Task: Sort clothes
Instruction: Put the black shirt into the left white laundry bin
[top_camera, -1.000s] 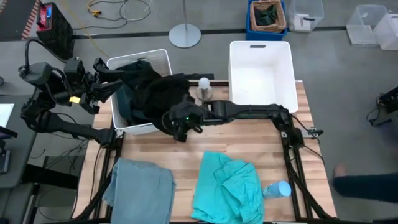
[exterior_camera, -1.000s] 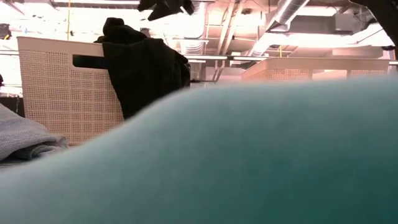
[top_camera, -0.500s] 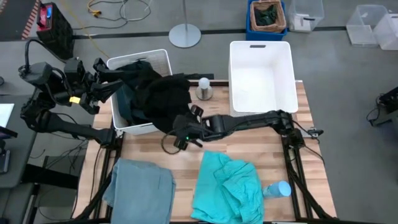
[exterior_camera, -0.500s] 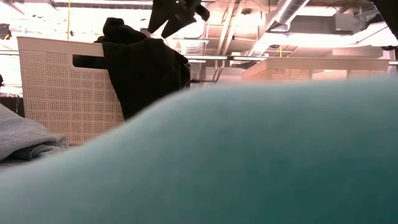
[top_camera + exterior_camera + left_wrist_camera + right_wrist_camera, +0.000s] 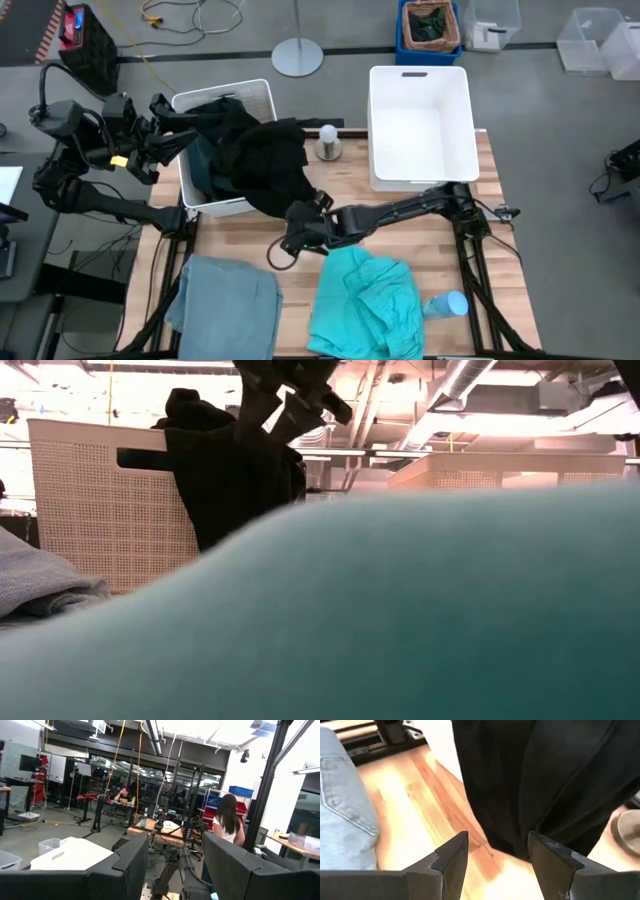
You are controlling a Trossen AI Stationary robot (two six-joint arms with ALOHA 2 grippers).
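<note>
- A soft black garment drapes over the rim of a perforated white bin, upper left of centre.
- The right gripper, fingers spread and empty, hovers mid-frame just below its hem.
- Grey-blue garment lower left; crumpled turquoise garment lower centre.
- The left gripper waits parted, far left.

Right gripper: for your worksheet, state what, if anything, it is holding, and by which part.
Nothing. The right gripper is open and empty above the table, its fingers apart, facing the hanging edge of the black garment draped over the left bin without touching it.
</note>
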